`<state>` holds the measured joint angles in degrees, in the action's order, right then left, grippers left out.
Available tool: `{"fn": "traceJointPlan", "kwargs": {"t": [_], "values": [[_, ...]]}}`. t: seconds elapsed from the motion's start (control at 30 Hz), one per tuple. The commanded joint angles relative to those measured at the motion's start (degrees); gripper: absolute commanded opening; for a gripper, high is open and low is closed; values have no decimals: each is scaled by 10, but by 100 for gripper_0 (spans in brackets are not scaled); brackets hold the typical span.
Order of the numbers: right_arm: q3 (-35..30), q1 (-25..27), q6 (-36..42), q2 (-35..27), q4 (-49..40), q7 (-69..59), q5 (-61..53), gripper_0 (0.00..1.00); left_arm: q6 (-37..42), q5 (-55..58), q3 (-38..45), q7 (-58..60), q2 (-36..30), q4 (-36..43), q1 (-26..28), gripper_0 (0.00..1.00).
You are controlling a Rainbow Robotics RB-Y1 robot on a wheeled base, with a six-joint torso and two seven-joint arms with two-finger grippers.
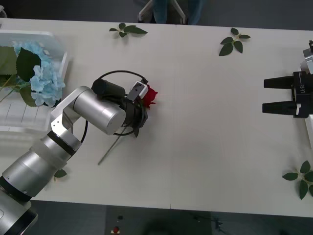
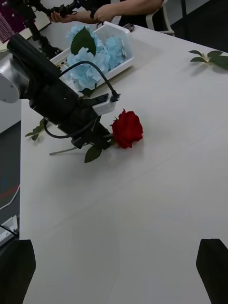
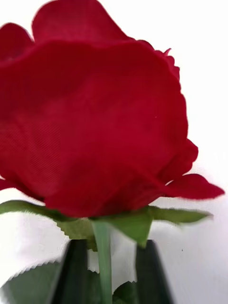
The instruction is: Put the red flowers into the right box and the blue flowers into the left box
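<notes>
One of the red flowers (image 1: pixel 151 96), a deep-red rose, lies on the white table near its middle, its stem (image 1: pixel 108 152) running back toward the front edge. My left gripper (image 1: pixel 141 105) is down at the stem just under the bloom. In the left wrist view the bloom (image 3: pixel 99 118) is close up and the black fingers (image 3: pixel 76 270) stand either side of the stem (image 3: pixel 103 266), with a gap still showing. The blue flowers (image 1: pixel 41 73) lie in the left box (image 1: pixel 58 49) at the far left. My right gripper (image 1: pixel 275 96) hovers open at the right, near the right box edge (image 1: pixel 309 134).
Loose green leaf sprigs lie at the far edge (image 1: pixel 128 30), the back right (image 1: pixel 234 41) and the front right (image 1: pixel 301 178). The left arm's cable (image 2: pixel 95 71) loops above the rose. Bare table stretches between the rose and the right gripper.
</notes>
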<state>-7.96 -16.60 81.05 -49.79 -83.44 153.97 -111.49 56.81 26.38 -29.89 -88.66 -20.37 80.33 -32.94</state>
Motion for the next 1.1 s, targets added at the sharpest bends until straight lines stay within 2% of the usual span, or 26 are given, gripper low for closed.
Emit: {"fn": "traceJointPlan", "kwargs": {"t": [0.03,0.2,0.43,0.53,0.67,0.77,0.83,0.9,1.0,1.1], "values": [[-1,-12,2,-8,-17,10,-9,100,-12,3,4,-16,-7,13,-9,0],[-1,-12,2,-8,-17,10,-10,100,-44,41,29,-4,-25,81,9,0],[-2,-12,17,-8,-17,10,-16,100,-195,120,68,1,-67,200,82,0],[-1,-12,26,-8,-16,10,-19,100,-222,156,84,3,-83,242,100,0],[2,-12,50,-8,-17,-19,-38,100,-220,237,136,4,-94,316,132,0],[24,-12,62,-8,-16,-40,-72,100,-190,351,193,2,-93,357,149,0],[52,-11,70,-8,-16,-46,-103,100,-154,505,246,-20,-88,361,153,0],[73,-11,75,-8,-16,-47,-133,100,-114,606,298,-58,-81,355,153,0],[96,-11,72,-8,-17,-47,-176,100,-61,711,358,-103,-69,338,153,0],[119,-11,60,-8,-16,-49,-216,100,-47,793,374,-158,-59,317,151,0]]}}
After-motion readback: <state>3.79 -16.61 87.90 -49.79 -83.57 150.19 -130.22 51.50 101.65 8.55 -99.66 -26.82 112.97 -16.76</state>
